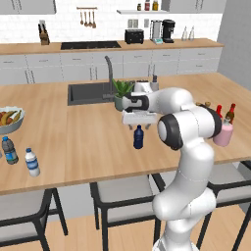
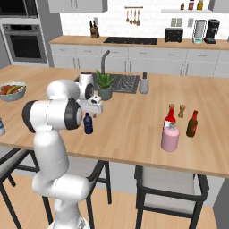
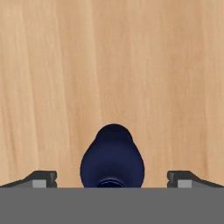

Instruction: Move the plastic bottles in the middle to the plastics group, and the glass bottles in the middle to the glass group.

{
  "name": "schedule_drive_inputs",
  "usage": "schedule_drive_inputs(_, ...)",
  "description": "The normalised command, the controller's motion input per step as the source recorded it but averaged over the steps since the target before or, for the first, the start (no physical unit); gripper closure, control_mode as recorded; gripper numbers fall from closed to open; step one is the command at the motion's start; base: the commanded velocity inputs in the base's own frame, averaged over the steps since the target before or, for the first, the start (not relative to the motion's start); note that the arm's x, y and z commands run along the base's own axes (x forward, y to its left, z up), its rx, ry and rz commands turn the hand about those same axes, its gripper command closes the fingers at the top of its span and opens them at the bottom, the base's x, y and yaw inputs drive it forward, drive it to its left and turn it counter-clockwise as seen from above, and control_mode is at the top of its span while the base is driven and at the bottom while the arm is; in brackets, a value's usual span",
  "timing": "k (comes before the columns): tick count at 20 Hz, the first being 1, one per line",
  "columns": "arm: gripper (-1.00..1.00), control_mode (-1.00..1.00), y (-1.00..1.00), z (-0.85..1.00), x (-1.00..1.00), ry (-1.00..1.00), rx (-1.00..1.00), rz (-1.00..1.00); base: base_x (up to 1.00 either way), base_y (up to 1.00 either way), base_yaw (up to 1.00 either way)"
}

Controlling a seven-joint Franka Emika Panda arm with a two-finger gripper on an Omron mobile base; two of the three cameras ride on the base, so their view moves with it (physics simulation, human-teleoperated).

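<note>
The dark navy plastic bottle (image 1: pixel 138 138) (image 2: pixel 88 124) stands upright mid-counter. My gripper (image 1: pixel 138 126) (image 2: pixel 91 113) hangs open just above it, pointing straight down. In the hand view the navy bottle (image 3: pixel 112 159) lies between the two fingertips (image 3: pixel 41 178), neither touching it. At the left end of the counter a blue-capped white plastic bottle (image 1: pixel 32 162) stands beside the blue-capped clear grey bottle (image 1: pixel 9 150). Far right, the squat pink glass bottle (image 1: pixel 223 133) (image 2: pixel 170 137) stands close to the red bottle (image 1: pixel 219 112) (image 2: pixel 170 117) and the brown bottle (image 1: pixel 230 113) (image 2: pixel 192 124).
A fruit bowl (image 1: pixel 9 119) (image 2: pixel 12 91) sits far left. A potted plant (image 1: pixel 120 93) (image 2: pixel 105 85), the sink (image 1: pixel 88 93) and its faucet lie behind the gripper. A small pepper shaker (image 2: pixel 181 111) stands by the glass bottles. Stools line the counter's near edge.
</note>
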Motion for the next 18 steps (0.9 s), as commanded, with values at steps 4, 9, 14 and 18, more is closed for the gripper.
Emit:
schedule_drive_inputs(4, -1.00, -1.00, 0.00, -0.06, 0.00, 0.02, 0.00, 0.00, 0.00, 0.00, 0.00)
schedule_drive_inputs(9, -1.00, -1.00, 0.00, 0.00, 0.00, 0.00, 0.00, 0.00, 0.00, 0.00, 0.00)
schedule_drive_inputs(14, -1.00, -1.00, 0.00, 0.00, 0.00, 0.00, 0.00, 0.00, 0.00, 0.00, 0.00)
schedule_drive_inputs(18, -1.00, -1.00, 0.00, 0.00, -0.01, 0.00, 0.00, 0.00, 0.00, 0.00, 0.00)
